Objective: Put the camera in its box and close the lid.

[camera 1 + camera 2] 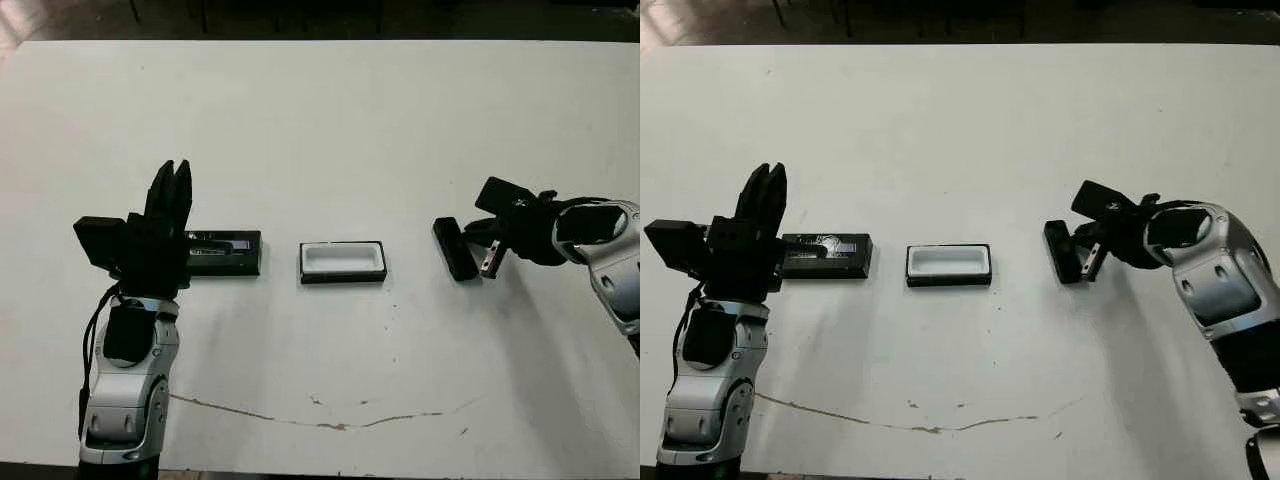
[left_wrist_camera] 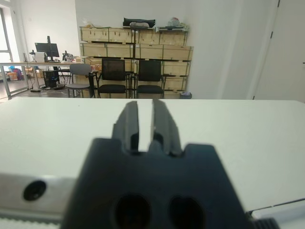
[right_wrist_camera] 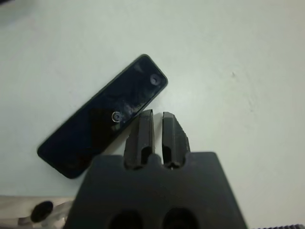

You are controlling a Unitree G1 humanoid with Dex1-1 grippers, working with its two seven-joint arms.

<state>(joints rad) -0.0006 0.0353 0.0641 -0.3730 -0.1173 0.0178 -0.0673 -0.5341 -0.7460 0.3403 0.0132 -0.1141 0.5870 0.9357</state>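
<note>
The box (image 1: 342, 261), a small black tray with a white lining, lies open and empty at mid-table. To its left lies the flat black lid (image 1: 226, 252) with a silvery strip, its left end hidden behind my left gripper (image 1: 170, 186). That gripper is shut, holds nothing and points away over the table. The camera (image 1: 455, 248), a slim black bar, lies flat to the right of the box. My right gripper (image 3: 157, 117) is shut and empty, with its fingertips at the camera's (image 3: 102, 121) long edge.
A thin brown crack (image 1: 330, 423) runs across the white table near its front edge. Beyond the table's far edge, the left wrist view shows office chairs (image 2: 113, 76) and wooden shelves (image 2: 136, 45).
</note>
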